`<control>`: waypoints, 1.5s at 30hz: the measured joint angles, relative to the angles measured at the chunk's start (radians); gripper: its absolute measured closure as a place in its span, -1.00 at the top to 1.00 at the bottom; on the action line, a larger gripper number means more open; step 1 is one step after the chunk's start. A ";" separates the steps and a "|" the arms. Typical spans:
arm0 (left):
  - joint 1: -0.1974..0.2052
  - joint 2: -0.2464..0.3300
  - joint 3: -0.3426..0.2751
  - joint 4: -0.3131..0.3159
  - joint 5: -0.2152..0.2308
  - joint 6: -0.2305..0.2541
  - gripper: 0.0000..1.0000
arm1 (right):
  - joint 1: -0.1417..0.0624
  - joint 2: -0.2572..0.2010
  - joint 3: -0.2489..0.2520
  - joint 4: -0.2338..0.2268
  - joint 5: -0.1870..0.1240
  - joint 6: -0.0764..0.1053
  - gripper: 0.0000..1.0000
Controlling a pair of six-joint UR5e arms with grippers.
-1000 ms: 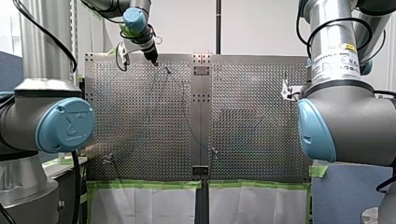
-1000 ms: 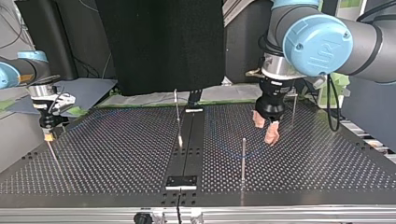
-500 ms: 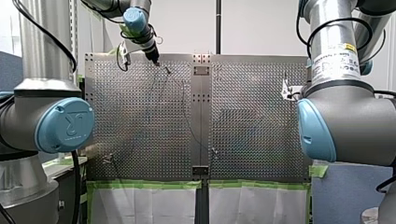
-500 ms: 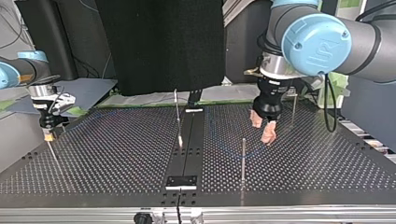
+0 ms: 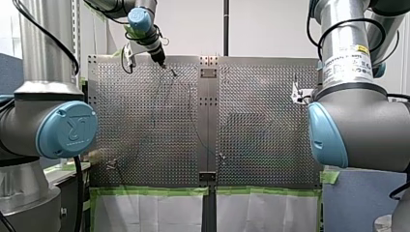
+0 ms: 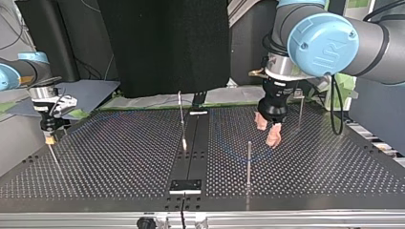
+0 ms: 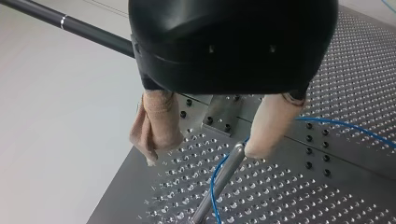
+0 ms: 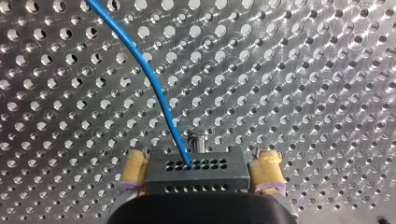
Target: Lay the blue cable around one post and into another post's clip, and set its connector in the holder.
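While my right claw (image 8: 200, 164) pinches the connector (image 8: 195, 175), my left claw (image 7: 203, 155) hangs spread at the post (image 7: 223, 175) (blue cable (image 7: 213, 184) curving round it); next, probably, steering cable into a clip.

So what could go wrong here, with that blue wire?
My left gripper hangs open with one pad close by the tip of the post; it might knock the post or snag the blue cable beside it. My right gripper clamps the connector; a hard pull could drag the cable off.
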 joint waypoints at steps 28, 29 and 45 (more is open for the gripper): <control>-0.162 -0.031 -0.194 0.187 -0.058 0.098 1.00 | 0.000 0.000 0.000 0.000 0.000 0.000 1.00; -0.174 -0.043 -0.206 0.199 -0.070 0.107 1.00 | 0.000 0.000 0.000 0.000 0.000 0.000 1.00; -0.321 -0.190 -0.353 0.346 -0.217 0.118 1.00 | 0.000 0.000 0.000 0.000 0.000 0.000 1.00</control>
